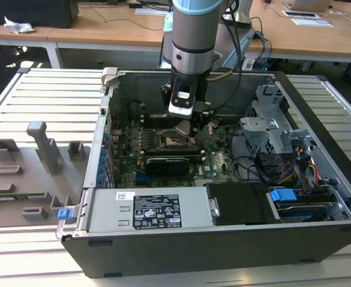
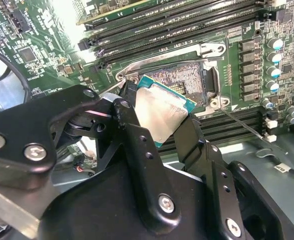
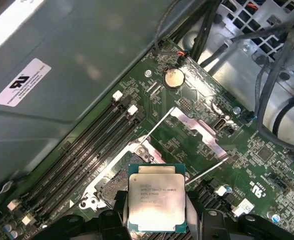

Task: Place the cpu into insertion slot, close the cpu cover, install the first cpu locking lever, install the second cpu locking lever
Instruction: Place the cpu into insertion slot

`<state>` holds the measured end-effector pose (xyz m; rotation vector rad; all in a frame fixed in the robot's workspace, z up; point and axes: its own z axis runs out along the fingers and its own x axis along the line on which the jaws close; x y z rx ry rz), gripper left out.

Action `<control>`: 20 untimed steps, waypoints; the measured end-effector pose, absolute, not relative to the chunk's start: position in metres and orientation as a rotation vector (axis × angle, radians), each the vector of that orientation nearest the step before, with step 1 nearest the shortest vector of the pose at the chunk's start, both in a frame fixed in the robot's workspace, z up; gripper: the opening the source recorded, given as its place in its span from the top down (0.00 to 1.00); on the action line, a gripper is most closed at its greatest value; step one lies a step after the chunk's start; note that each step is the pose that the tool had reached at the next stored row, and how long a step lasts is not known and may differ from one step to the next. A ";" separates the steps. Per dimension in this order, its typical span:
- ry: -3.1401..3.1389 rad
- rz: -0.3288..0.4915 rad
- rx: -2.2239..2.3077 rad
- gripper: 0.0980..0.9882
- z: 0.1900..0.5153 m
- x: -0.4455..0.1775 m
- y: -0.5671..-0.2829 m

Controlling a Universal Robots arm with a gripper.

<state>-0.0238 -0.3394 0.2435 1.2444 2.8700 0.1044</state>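
Computer case: black sheet steel, lid off, lying flat at the middle of a slatted metal tabletop. A grey moulded fixture tray lies towards the tabletop's edge at the exterior view's left.

Motherboard: green, matt, densely populated. Long black memory slots run in parallel rows on both sides of the socket. A round, bright coin cell lies near the board's edge.

Insertion slot: square, black-framed, with a fine glinting pin grid, exposed and unoccupied. It also shows in the exterior view.

Cpu cover: thin silver stamped plate, swung open and clear of the slot. A thin wire locking lever stands out from the socket frame, not latched.

Cpu: flat square chip with a brushed silver-grey lid on a green carrier edge, and it reflects strongly in the second wrist view. It is held over the edge of the slot at the exterior view's right, not seated (contact with the frame cannot be confirmed).

Pincer: two black, angular, bolted fingers closed on opposite edges of the cpu, carrying it. It shows in the first wrist view as well.

Arm: a grey and pale-blue cylinder, standing near vertical and reaching straight down into the case, with the pincer low over the board.
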 end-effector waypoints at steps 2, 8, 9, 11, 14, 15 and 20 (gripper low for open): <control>2.860 0.104 1.266 0.50 0.243 -0.024 -0.339; 2.828 0.103 1.332 0.50 0.243 -0.024 -0.339; 2.822 0.103 1.344 0.50 0.243 -0.024 -0.339; 2.814 0.103 1.360 0.50 0.243 -0.024 -0.339; 2.799 0.103 1.389 0.50 0.243 -0.024 -0.339; 2.792 0.103 1.403 0.50 0.243 -0.024 -0.339; 2.767 0.102 1.449 0.50 0.243 -0.024 -0.339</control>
